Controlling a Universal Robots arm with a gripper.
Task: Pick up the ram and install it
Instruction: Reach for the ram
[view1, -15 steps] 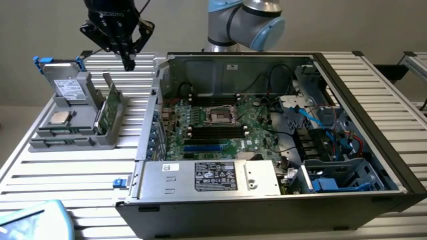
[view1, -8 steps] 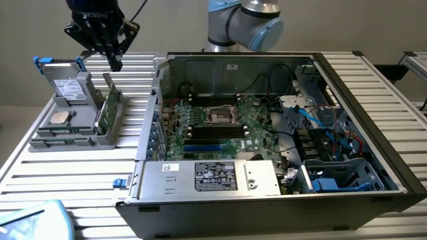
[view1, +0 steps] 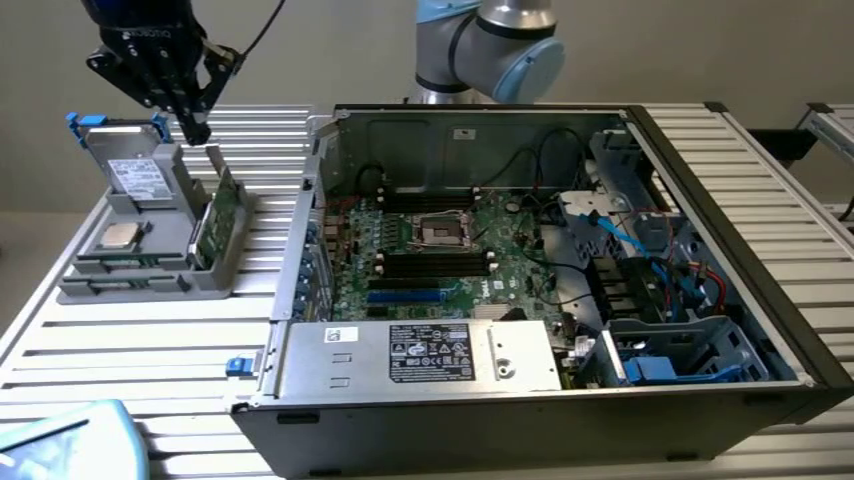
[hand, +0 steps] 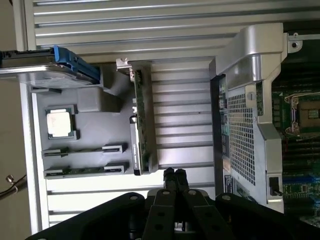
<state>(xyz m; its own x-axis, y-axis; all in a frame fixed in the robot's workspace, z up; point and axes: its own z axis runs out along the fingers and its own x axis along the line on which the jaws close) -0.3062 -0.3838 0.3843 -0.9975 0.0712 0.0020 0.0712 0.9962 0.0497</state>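
Note:
The ram (view1: 123, 268) (hand: 82, 171) lies as a long narrow dark-green stick in a slot at the near end of the grey holder (view1: 94, 292) (hand: 92, 117), left of the open computer case in the exterior view. A second similar stick (hand: 82, 149) sits in the slot beside it. My gripper (view1: 198, 134) (hand: 175, 173) hangs high above the table just right of the holder, shut with nothing between its fingers. It is well above and to the right of the wider green board (view1: 218, 215) (hand: 141, 125) standing on edge, and well apart from the ram.
The holder also carries a silver processor chip (view1: 120, 236) (hand: 60, 123) and a hard drive in a blue bracket (view1: 131, 165) (hand: 45, 67). The case (view1: 300, 250) holds the motherboard with black memory slots (view1: 434, 266), a processor socket (view1: 441, 232), cables and a power supply (view1: 420, 355).

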